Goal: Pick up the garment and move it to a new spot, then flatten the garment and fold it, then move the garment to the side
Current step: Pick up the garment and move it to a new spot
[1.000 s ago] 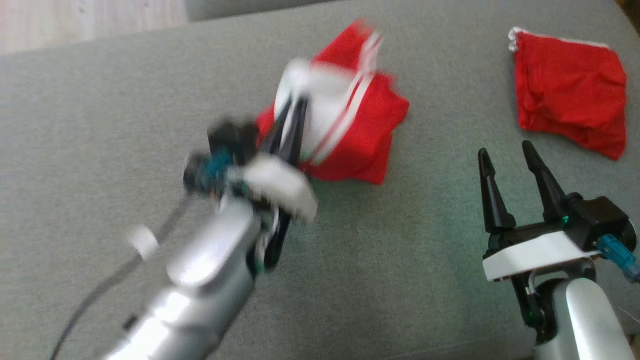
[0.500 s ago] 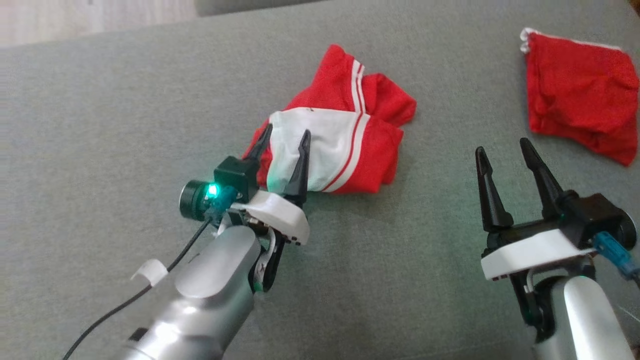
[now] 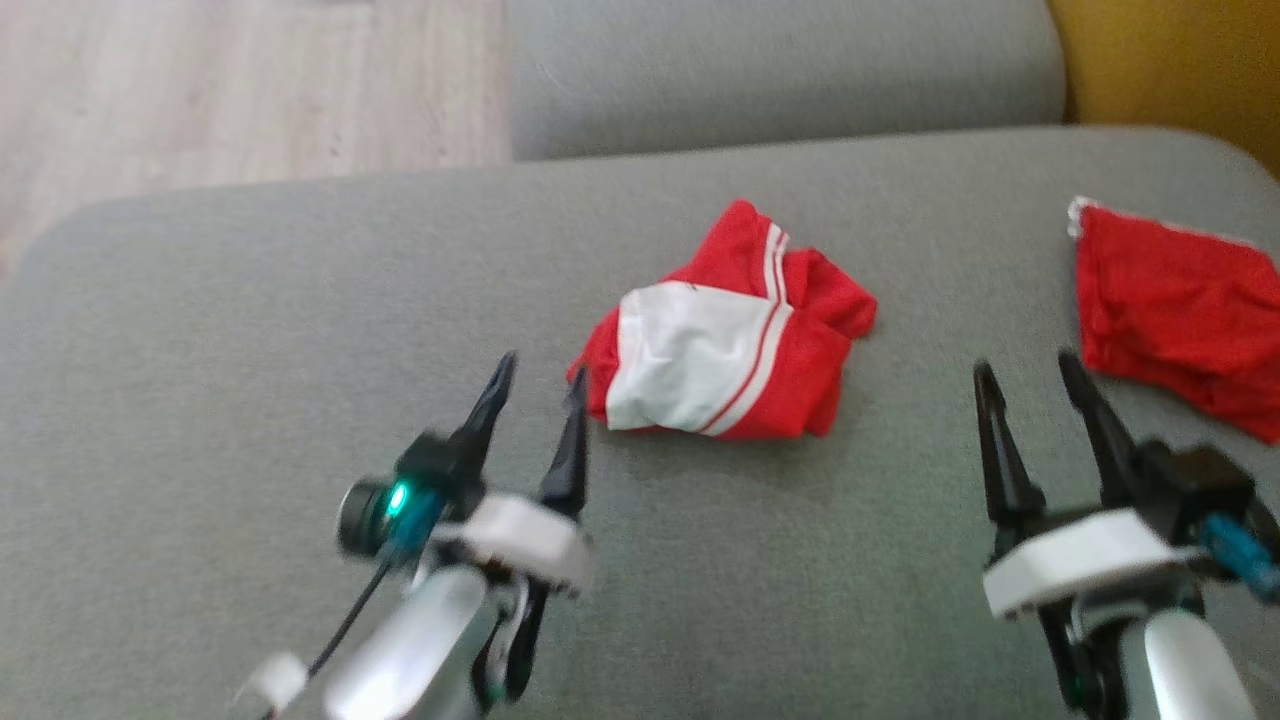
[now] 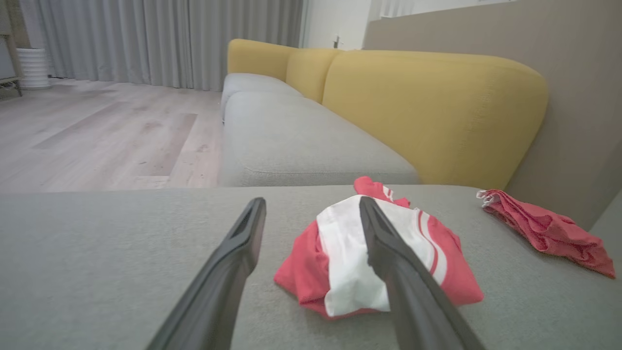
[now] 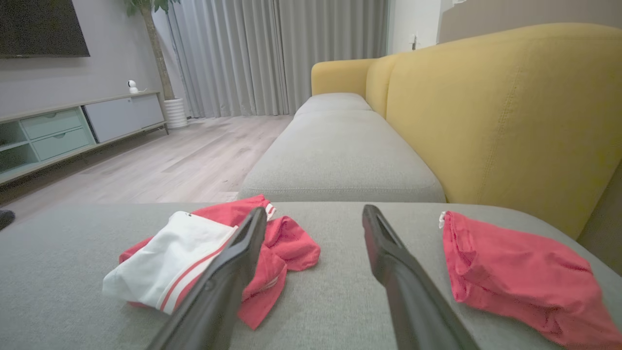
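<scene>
The garment (image 3: pixel 730 345), red with a white panel and white stripes, lies crumpled on the grey sofa cushion (image 3: pixel 250 330). My left gripper (image 3: pixel 543 367) is open just to the garment's near left, its fingertips apart from the cloth. In the left wrist view the garment (image 4: pixel 345 262) sits just beyond the open left gripper (image 4: pixel 311 201), partly behind one finger. My right gripper (image 3: pixel 1027 363) stands open to the garment's right with nothing between its fingers. In the right wrist view the garment (image 5: pixel 175 257) lies left of the open right gripper (image 5: pixel 315 210).
A second, plain red cloth (image 3: pixel 1180 320) lies on the cushion at the far right, beside the right gripper. A yellow backrest (image 4: pixel 437 112) runs along the right. Another grey seat cushion (image 3: pixel 780 70) lies beyond, with wooden floor (image 3: pixel 200 90) to the left.
The left gripper opened and let go of the garment, then drew back to the near left. The garment now rests on the cushion. The head camera has tilted upward.
</scene>
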{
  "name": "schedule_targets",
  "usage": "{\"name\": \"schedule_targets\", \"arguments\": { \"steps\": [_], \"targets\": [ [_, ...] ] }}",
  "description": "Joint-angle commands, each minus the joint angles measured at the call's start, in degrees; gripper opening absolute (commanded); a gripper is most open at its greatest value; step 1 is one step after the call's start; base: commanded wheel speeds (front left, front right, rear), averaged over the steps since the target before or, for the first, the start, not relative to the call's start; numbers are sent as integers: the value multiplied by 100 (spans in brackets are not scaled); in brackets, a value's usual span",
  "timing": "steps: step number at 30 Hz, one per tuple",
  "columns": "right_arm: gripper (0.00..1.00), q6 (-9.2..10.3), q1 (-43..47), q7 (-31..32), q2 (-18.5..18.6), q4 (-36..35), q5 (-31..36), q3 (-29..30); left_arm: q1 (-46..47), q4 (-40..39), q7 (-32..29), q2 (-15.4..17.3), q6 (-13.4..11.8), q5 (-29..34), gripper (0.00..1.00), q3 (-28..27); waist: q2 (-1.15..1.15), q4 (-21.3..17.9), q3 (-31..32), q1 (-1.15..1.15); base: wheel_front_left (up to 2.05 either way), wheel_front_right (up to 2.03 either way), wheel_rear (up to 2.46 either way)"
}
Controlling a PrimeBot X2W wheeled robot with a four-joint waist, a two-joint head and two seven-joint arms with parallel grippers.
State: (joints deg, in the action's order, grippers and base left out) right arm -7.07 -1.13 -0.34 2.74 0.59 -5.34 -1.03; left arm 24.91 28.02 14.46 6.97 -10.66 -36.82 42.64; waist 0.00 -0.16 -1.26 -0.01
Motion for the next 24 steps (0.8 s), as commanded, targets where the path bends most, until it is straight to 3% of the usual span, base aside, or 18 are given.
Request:
{"name": "schedule_targets", "arguments": {
  "steps": [1, 11, 24],
  "targets": [
    [100, -42, -35, -88, 14, -143, -56, -81, 1, -319, 52, 202, -97, 7, 100, -296, 0, 217, 221, 1, 0, 0, 0],
    [100, -42, 513, -392, 14, 228, -263, 16, -1689, -1750, 53, 866, -778, 57, 100, -988, 0, 386, 390, 1, 0, 0, 0],
    [100, -42, 730, -505, 14, 431, -235, -68, -2426, -2309, 32, 1237, -1020, 43, 100, -1138, 0, 378, 404, 1, 0, 0, 0]
  ]
}}
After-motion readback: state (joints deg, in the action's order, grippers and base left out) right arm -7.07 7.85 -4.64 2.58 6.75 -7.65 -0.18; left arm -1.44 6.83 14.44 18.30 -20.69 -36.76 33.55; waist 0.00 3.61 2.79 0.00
